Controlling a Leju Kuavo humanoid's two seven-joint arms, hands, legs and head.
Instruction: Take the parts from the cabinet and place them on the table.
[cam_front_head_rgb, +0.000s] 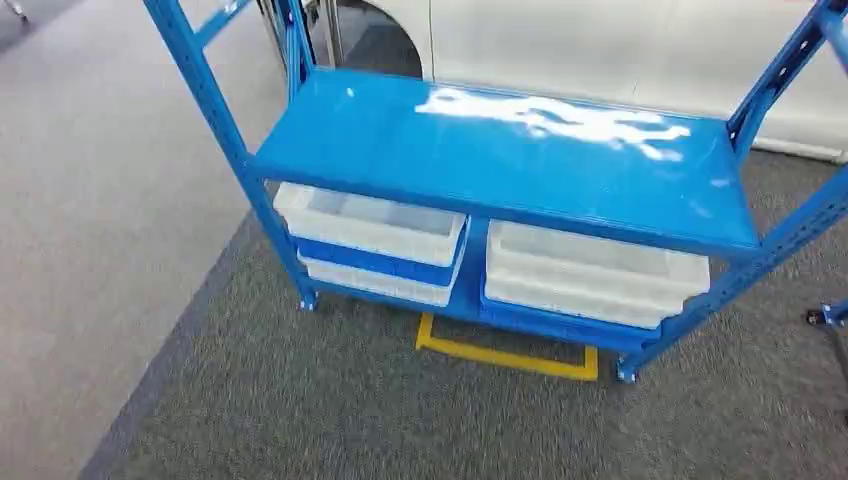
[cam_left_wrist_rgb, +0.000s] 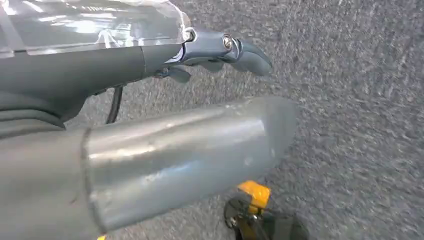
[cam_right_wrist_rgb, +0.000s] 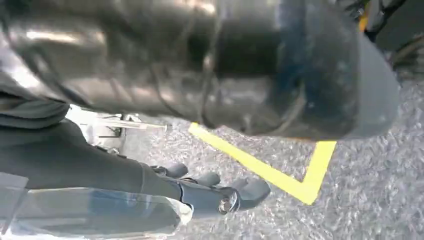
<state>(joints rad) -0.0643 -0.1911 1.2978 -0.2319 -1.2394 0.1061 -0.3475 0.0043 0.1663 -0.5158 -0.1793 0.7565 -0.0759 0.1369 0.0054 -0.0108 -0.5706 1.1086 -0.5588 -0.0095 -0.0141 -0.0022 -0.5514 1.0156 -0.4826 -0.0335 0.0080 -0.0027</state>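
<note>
Both robot hands (cam_left_wrist_rgb: 220, 52) (cam_right_wrist_rgb: 220, 192) hang over carpet — cabinet (cam_front_head_rgb: 500, 160) ahead.

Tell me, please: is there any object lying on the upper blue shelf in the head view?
No, the upper blue shelf is bare, with only bright glare on its surface; the white bins sit on the level below it.

Bright blue metal cabinet (cam_front_head_rgb: 500, 150) with white glare, translucent white bins (cam_front_head_rgb: 372, 222) on blue lower shelf, yellow floor tape (cam_front_head_rgb: 505, 357), speckled dark grey carpet (cam_front_head_rgb: 330, 410), lighter grey floor (cam_front_head_rgb: 90, 230) at left
</note>
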